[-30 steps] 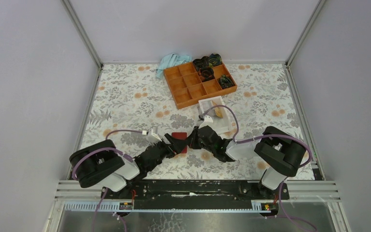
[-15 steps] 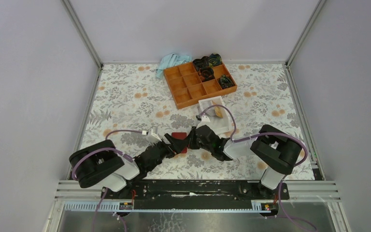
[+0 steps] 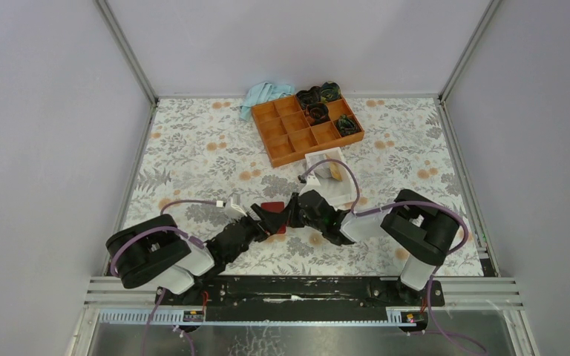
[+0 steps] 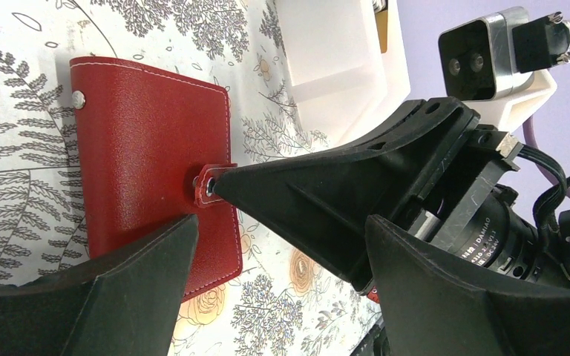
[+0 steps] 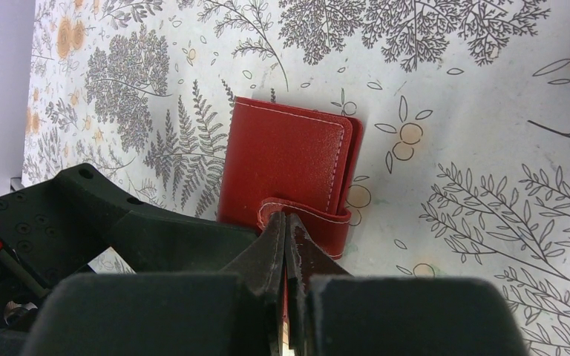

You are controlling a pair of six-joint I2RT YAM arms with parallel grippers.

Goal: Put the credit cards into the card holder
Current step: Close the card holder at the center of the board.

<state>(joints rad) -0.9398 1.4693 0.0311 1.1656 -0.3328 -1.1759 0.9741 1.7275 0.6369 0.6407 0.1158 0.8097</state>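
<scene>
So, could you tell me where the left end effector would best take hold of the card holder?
Probably the card holder by its two side edges, from above, jaws wide. It lies flat, closed and thin, so only edges offer purchase; keep clear of the snap tab, pinched by the right end effector.

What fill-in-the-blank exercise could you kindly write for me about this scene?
1. The right tool is shut on the red wallet's snap ___.
2. The left tool reaches beside the wallet with its jaws ___.
3. The tray with compartments at the far side of the table is coloured ___.

Missing words: tab; open; orange.
</scene>
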